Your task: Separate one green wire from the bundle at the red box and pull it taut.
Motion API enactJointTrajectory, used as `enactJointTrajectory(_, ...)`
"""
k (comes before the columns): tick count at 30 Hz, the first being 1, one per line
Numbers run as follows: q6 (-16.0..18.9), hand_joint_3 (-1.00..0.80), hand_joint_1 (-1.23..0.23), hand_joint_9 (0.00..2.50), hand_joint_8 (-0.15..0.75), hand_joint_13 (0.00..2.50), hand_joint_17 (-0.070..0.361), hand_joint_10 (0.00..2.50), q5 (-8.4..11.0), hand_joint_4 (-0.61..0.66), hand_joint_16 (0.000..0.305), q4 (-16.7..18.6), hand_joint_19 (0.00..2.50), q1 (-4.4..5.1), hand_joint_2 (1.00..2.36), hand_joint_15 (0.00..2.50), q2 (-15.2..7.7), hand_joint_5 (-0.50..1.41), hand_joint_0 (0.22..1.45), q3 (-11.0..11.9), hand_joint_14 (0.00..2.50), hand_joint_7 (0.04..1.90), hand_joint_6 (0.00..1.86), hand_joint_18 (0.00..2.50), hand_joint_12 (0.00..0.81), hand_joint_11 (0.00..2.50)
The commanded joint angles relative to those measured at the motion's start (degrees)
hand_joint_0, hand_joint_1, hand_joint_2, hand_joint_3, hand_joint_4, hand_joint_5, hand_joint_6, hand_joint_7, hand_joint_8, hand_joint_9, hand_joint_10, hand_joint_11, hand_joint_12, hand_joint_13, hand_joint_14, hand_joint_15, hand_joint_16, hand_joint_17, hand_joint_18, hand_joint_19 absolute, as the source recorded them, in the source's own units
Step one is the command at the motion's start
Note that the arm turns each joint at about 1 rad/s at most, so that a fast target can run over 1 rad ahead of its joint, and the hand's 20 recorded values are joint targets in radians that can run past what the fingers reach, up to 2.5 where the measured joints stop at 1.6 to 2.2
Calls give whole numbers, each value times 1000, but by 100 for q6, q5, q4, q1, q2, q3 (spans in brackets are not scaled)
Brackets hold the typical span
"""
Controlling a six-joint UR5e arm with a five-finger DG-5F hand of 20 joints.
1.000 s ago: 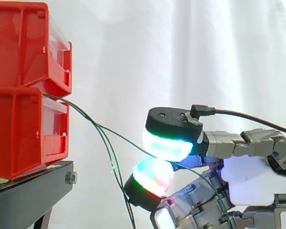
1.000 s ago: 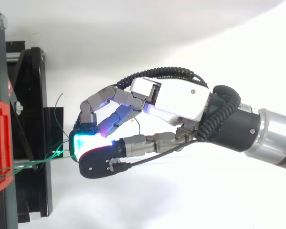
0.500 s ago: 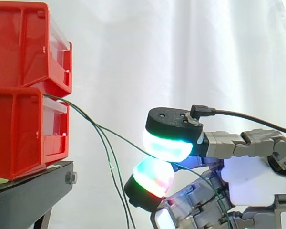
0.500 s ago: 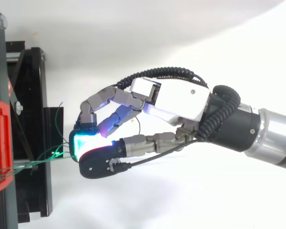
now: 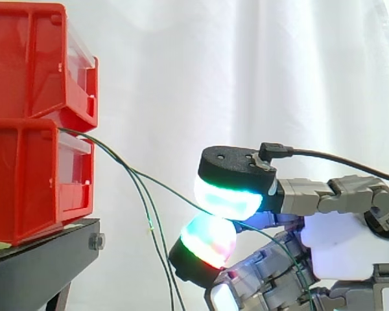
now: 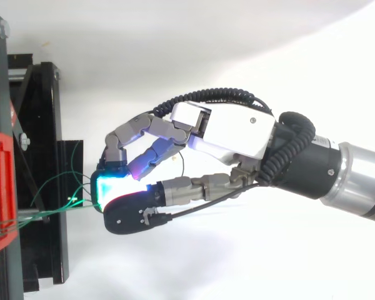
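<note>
Two red boxes are stacked at the left; several thin green wires leave the lower red box (image 5: 35,184) at its top front edge. One green wire (image 5: 157,185) runs in a nearly straight slant to my hand (image 5: 340,243) and passes between two glowing fingertips (image 5: 225,197), which pinch it. The other wires (image 5: 153,233) hang down in a loose curve. From above, my hand (image 6: 234,134) reaches in from the right, its fingers curled, and the pinched wire (image 6: 62,211) stretches left to the red box (image 6: 0,194).
The boxes stand on a black stand (image 5: 42,262), seen from above as a black frame (image 6: 40,181) along the left edge. A white curtain hangs behind. Past the pinch, the wire's free end trails down across the hand's palm.
My hand has stayed in place. The loose hanging wires have swung slightly, and from above a slack loop near the stand has shifted.
</note>
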State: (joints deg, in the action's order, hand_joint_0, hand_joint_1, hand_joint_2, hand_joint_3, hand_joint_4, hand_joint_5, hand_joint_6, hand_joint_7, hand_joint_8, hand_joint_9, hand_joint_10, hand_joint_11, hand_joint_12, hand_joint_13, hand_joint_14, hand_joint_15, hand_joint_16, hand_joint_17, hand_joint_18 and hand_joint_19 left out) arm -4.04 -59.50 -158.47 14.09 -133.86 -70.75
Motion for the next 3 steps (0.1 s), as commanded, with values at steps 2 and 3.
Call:
enactJointTrajectory(2, 0, -9, -724, 1012, 294, 886, 128, 28, 0, -124, 57, 0, 458, -3, 1033, 552, 0, -185, 647, 0, 21, 1221, 928, 682, 363, 784)
enactJointTrajectory(3, 0, -10, -724, 1010, 290, 884, 128, 28, 0, -124, 57, 0, 458, 6, 1032, 545, 0, -185, 648, 0, 23, 1222, 928, 682, 362, 794)
